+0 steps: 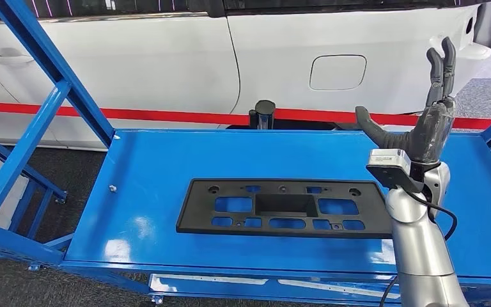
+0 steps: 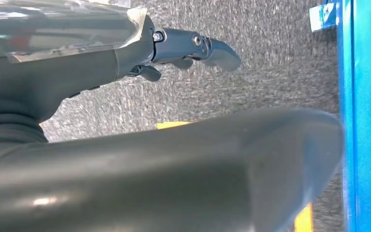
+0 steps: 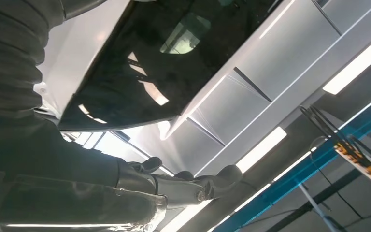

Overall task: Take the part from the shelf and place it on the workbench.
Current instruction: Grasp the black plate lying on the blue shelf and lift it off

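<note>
the flat black plastic plate-holder part [image 1: 281,208] is seen lying on the blue metal bench top [image 1: 166,160], its long axis running side to side across the robot's front. the right hand [image 1: 431,112] is raised above and just beyond the part's right end, fingers pointing upward and spread, holding nothing. the left hand [image 2: 183,48] is seen over grey carpet beside the bench edge, empty with fingers extended; the right is judged nearer.
</note>
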Motion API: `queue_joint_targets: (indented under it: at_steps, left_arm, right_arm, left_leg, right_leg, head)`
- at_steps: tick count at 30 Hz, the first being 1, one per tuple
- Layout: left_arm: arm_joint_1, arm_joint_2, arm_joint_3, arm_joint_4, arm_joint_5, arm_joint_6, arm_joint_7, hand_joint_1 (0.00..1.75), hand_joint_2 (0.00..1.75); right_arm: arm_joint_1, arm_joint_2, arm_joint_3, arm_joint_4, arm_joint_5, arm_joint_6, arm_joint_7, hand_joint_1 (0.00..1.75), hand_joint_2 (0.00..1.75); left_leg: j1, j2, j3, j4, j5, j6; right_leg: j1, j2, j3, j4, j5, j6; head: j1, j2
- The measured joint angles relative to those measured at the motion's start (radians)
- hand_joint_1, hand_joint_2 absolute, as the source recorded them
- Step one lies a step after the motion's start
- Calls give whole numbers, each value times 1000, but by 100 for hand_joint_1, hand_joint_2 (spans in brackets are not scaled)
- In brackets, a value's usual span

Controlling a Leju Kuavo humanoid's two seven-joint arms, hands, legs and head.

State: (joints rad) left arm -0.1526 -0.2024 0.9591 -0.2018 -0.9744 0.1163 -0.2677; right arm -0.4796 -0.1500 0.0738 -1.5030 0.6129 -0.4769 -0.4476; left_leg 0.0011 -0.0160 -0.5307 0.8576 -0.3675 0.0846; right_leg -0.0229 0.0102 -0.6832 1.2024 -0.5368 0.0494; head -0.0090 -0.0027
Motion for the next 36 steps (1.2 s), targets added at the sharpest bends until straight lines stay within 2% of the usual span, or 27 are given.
queue_joint_targets:
  at_steps: [1,2,4,5,6,7,10,11,13,15,16,17,18,20,21,22,24,26,27,29,30,31,32,33,34,35,36]
  left_arm:
    - [0,-1,0,0,0,0,0,0,0]
    - [1,-1,0,0,-1,0,0,0,0]
    - [0,-1,0,0,-2,0,0,0,0]
    - [0,3,0,-1,-3,0,0,0,0]
    - [0,5,0,-2,-4,1,0,0,0]
    - [1,6,1,-2,-5,2,1,0,0]
    - [5,7,1,0,-6,3,3,0,0]
    - [4,9,1,0,-6,3,3,0,0]
    - [0,7,1,0,-6,3,3,0,0]
    - [-1,5,1,0,-6,3,3,0,0]
    - [-1,4,1,0,-7,3,3,0,0]
    - [-1,2,1,0,-7,3,3,0,0]
    - [-1,2,1,0,-8,3,3,0,0]
    - [-2,4,1,0,-8,3,3,0,0]
    - [-2,6,1,-1,-9,3,3,0,0]
    - [-2,8,1,-1,-9,4,2,0,0]
    - [-2,7,1,-1,-9,6,1,0,0]
    - [-2,5,1,-1,-9,7,1,0,0]
    - [-3,4,1,-1,-9,8,1,0,0]
    - [-5,0,1,-1,-9,9,0,0,0]
    - [-5,-1,1,-1,-9,9,0,0,0]
    - [-5,-3,1,-1,-9,9,0,0,0]
    - [-4,-4,1,-1,-8,8,0,0,0]
    - [-4,-4,1,-1,-8,8,0,0,0]
    - [-4,-5,1,-1,-7,8,0,0,0]
    - [-4,-6,1,-1,-7,7,-1,0,0]
    - [-5,-6,1,-1,-5,4,-2,0,0]
  right_arm:
    - [2,-1,0,1,-1,-2,-1,0,175]
    - [3,-2,1,1,-2,-5,-1,0,175]
    - [4,-3,1,2,-4,-9,-3,0,175]
    - [6,-3,2,2,-5,-11,-4,0,175]
    - [11,-3,2,4,-6,-13,-4,0,175]
    - [16,-4,2,6,-8,-15,-5,0,175]
    - [25,-4,2,8,-11,-20,-5,0,175]
    - [25,-4,2,8,-10,-22,-6,0,175]
    - [26,-5,2,6,-10,-25,-7,0,175]
    - [29,-6,2,7,-10,-26,-8,0,175]
    - [31,-6,2,7,-10,-26,-8,0,175]
    - [32,-6,3,7,-10,-26,-8,0,175]
    - [32,-6,3,6,-10,-27,-8,0,175]
    - [34,-5,4,7,-11,-28,-8,0,175]
    - [35,-5,4,7,-11,-29,-8,0,175]
    - [36,-5,4,8,-10,-30,-7,0,175]
    - [34,-3,5,8,-10,-31,-6,0,175]
    - [27,-2,6,4,-10,-32,-5,0,175]
    - [21,-2,6,2,-10,-32,-5,0,175]
    - [13,-4,6,2,-10,-33,-5,0,175]
    - [13,-4,6,3,-10,-33,-4,0,175]
    - [14,-5,6,3,-10,-33,-4,0,175]
    - [14,-5,6,3,-10,-33,-4,0,175]
    - [13,-6,6,3,-10,-33,-4,0,175]
    - [11,-6,6,3,-10,-33,-4,0,175]
    - [9,-6,6,3,-10,-33,-4,0,175]
    - [6,-6,6,3,-11,-33,-4,0,175]
  left_leg:
    - [6,0,-2,7,-5,-9]
    - [15,0,-6,20,-13,-21]
    - [31,-3,-22,62,-36,-54]
    - [37,-5,-36,89,-48,-69]
    - [37,-8,-50,111,-55,-81]
    - [36,-11,-63,123,-58,-87]
    - [34,-10,-83,139,-70,-96]
    - [35,-2,-95,166,-85,-99]
    - [35,19,-151,282,-135,-105]
    - [33,29,-224,416,-175,-102]
    - [29,29,-246,445,-175,-93]
    - [22,28,-250,435,-157,-79]
    - [10,26,-232,385,-123,-58]
    - [-17,19,-165,246,-62,-5]
    - [-27,17,-138,197,-47,15]
    - [-34,15,-121,174,-45,27]
    - [-40,14,-107,155,-44,31]
    - [-35,15,-77,113,-31,25]
    - [-31,17,-63,92,-23,21]
    - [-27,18,-51,75,-17,13]
    - [-27,18,-52,76,-17,11]
    - [-27,18,-53,79,-18,9]
    - [-27,17,-56,83,-19,6]
    - [-26,16,-59,90,-21,2]
    - [-26,15,-62,99,-24,-3]
    - [-27,14,-66,108,-29,-9]
    - [-29,13,-70,119,-33,-15]
  right_leg:
    - [-6,-1,-9,13,4,14]
    - [-15,-2,4,-16,25,36]
    - [-36,-4,55,-130,74,84]
    - [-42,0,73,-170,87,97]
    - [-46,4,77,-181,88,96]
    - [-46,9,70,-170,82,89]
    - [-50,11,53,-145,78,68]
    - [-50,11,50,-140,74,62]
    - [-44,10,56,-140,67,52]
    - [-35,7,61,-142,65,49]
    - [-29,6,63,-142,64,48]
    - [-23,7,64,-144,63,47]
    - [-17,8,67,-146,62,45]
    - [-9,9,75,-154,62,42]
    - [-9,9,80,-159,62,40]
    - [-11,7,84,-163,63,40]
    - [-13,4,94,-176,64,41]
    - [-6,0,98,-169,54,38]
    - [-1,-2,87,-141,38,35]
    - [2,-3,34,-27,-10,29]
    - [1,-3,5,30,-29,30]
    - [1,-4,-12,63,-36,35]
    - [1,-4,-12,62,-29,44]
    - [0,-5,10,17,-6,55]
    - [-1,-7,47,-54,22,65]
    - [0,-8,79,-117,44,66]
    - [1,-9,106,-168,60,59]
  head:
    - [1,0]
    - [1,0]
    - [1,0]
    - [6,0]
    - [8,0]
    - [7,0]
    - [-2,0]
    - [-6,0]
    - [-13,0]
    - [-16,0]
    - [-16,0]
    - [-17,0]
    - [-17,0]
    - [-15,0]
    - [-14,0]
    - [-12,0]
    - [-13,0]
    - [-12,0]
    - [-10,0]
    - [-6,0]
    - [-5,0]
    - [-4,0]
    - [-4,0]
    - [-4,0]
    - [-4,0]
    - [-4,0]
    - [-4,0]
